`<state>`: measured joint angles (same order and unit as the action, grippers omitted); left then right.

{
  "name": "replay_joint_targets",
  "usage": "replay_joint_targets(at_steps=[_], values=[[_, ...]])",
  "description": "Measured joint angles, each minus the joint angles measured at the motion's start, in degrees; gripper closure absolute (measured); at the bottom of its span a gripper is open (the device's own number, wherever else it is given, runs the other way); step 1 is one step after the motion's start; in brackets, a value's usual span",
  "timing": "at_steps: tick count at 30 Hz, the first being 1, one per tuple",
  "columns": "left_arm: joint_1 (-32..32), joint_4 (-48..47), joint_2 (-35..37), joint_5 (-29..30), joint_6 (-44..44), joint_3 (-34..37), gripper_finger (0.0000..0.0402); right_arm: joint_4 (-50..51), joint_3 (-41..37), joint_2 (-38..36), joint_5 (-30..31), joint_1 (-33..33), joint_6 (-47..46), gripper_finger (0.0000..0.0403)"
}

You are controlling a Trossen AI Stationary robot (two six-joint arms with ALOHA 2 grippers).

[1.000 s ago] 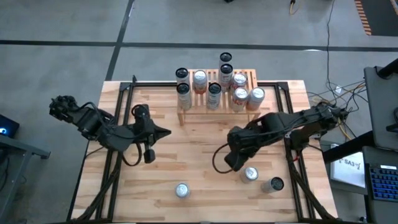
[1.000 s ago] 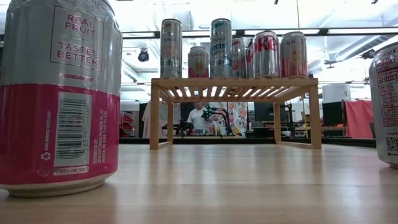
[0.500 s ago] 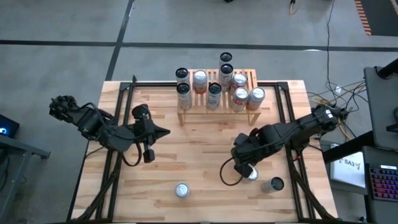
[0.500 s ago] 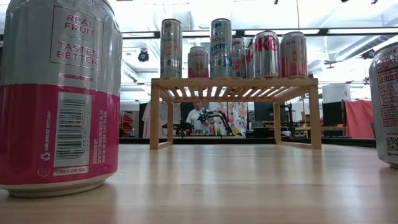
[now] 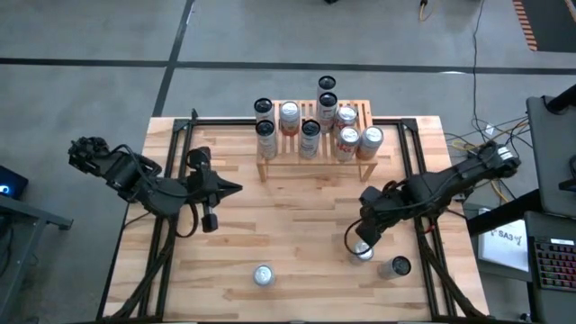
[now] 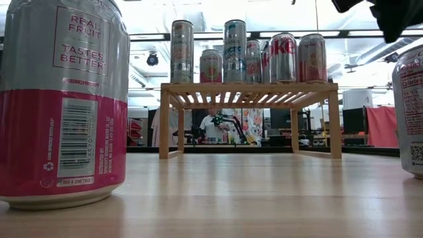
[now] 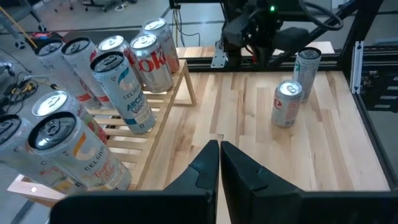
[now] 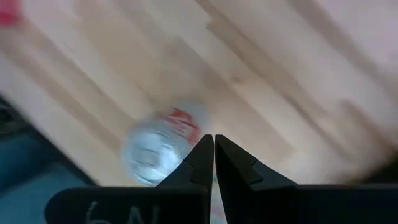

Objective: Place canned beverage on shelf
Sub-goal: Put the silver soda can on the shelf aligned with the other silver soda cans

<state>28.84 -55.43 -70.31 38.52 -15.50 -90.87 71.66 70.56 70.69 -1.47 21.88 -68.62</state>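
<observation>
Hovering over can (image 5: 362, 252), right claw (image 5: 358, 240) closed, empty; left claw (image 5: 236, 189) closed, idle nr shelf (image 5: 270, 165). Risk: descending w/o opening topples can

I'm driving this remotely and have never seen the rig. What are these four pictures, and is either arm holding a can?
Two dark robot arms work at a wooden table. One picture looks straight down, one looks level across the tabletop, and one comes from each arm's wrist. The shelf at the far edge carries nine cans. Three cans stand loose near the front: one in the middle, two on the right. The left gripper waits left of centre, shut and empty. The right gripper is above the nearer right-hand can, fingers shut, holding nothing. The big pink can in the level view just stands close to that camera.
</observation>
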Motion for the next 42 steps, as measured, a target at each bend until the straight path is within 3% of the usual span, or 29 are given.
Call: replay_joint_targets(at_steps=[6, 10, 17, 23, 29, 42], values=[[-0.15, 0.20, 2.65, 2.41, 0.42, 2.80, 0.0402, -18.99, -5.76, -4.08, 0.01, 0.23, -3.48, 0.0394], [-0.15, 0.29, 4.88, 3.61, -2.79, 5.63, 0.0402, -24.25, -5.50, -2.26, -0.83, 0.27, -4.87, 0.0390], [-0.15, 3.39, 7.28, 3.61, -5.53, 7.84, 0.0402, -19.70, -1.34, 5.06, -3.88, 0.50, -6.52, 0.0338], [-0.15, 3.36, 7.46, 3.61, -5.45, 8.09, 0.0402, -8.75, 3.51, 10.98, -8.09, 0.49, -5.28, 0.0253], [-0.15, 3.37, 7.37, 3.60, -5.42, 8.09, 0.0402, -0.15, 8.63, 14.74, -8.27, 0.61, -3.76, 0.0170], [-0.15, 3.15, 7.39, 3.58, -4.52, 8.09, 0.0402, -0.63, 8.10, 18.41, -13.02, 2.87, -8.83, 0.0055]])
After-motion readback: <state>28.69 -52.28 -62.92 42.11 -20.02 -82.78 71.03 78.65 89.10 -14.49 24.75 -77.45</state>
